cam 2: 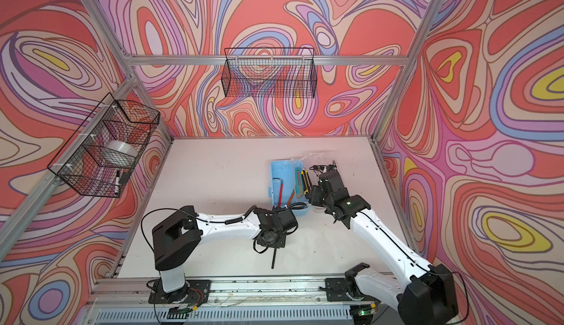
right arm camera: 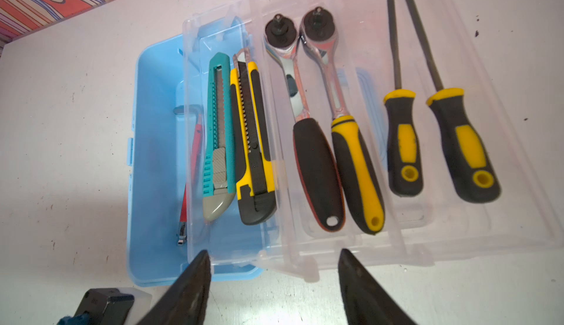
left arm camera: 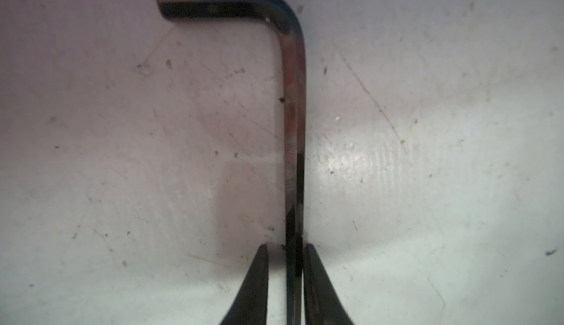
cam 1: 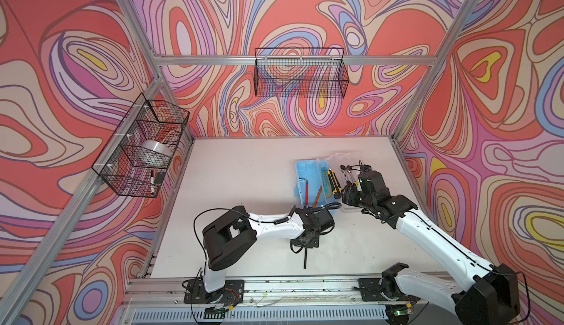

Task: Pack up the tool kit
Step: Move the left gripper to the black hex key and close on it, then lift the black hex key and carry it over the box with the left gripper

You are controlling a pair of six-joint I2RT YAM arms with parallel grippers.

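Loosely, left tool (left arm camera: pixel 286 247) straddles the hex key (left arm camera: pixel 294 125), one side gapped; right tool (right arm camera: pixel 274 251) stands apart.

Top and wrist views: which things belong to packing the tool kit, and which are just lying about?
Job in hand: light-blue case; clear lid; loose hex key; teal cutter; yellow cutter; black-handled ratchet; yellow-handled ratchet; two screwdrivers.

Lying about: back wire basket; side wire basket; tape roll; marker.

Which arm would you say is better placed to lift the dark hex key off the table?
Left: the left gripper straddles the hex key; the right gripper hangs open near the case.
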